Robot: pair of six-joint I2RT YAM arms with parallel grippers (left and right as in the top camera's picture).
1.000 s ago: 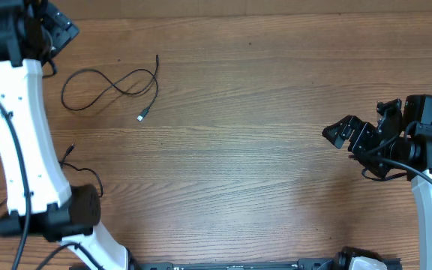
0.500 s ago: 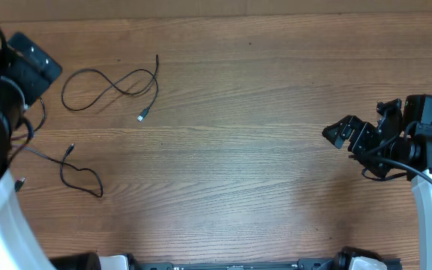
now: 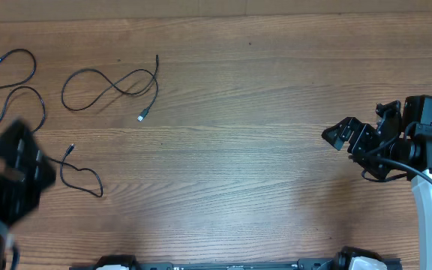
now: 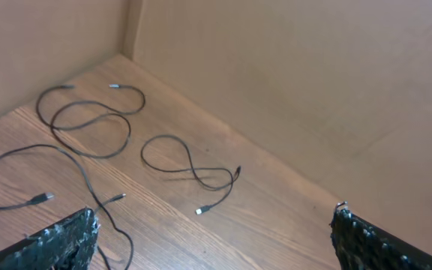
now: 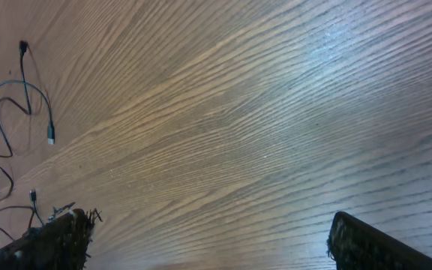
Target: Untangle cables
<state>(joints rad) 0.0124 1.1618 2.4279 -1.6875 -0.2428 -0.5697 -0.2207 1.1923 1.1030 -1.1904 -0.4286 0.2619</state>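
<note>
Three thin black cables lie apart on the left of the wooden table. One cable [image 3: 34, 69] loops in the far-left corner, a figure-eight cable [image 3: 157, 84] sits beside it, and a third cable [image 3: 61, 171] lies nearer the front. In the left wrist view the figure-eight cable [image 4: 190, 166] is central, with the others [image 4: 128, 127] [image 4: 73, 161] to its left. My left gripper [image 3: 21, 161] is a blur at the lower left; my left gripper [image 4: 212, 247] is open, empty and above the table. My right gripper [image 3: 343, 142] hangs open and empty at the far right.
Plain walls [image 4: 291, 67] rise behind the table's far-left corner. My right gripper [image 5: 208, 244] looks along bare wood grain, with the cables [image 5: 21, 97] small at that view's left edge.
My left arm swept from the far-left corner down toward the front left, uncovering the corner cable. The cables and the right arm have not moved.
</note>
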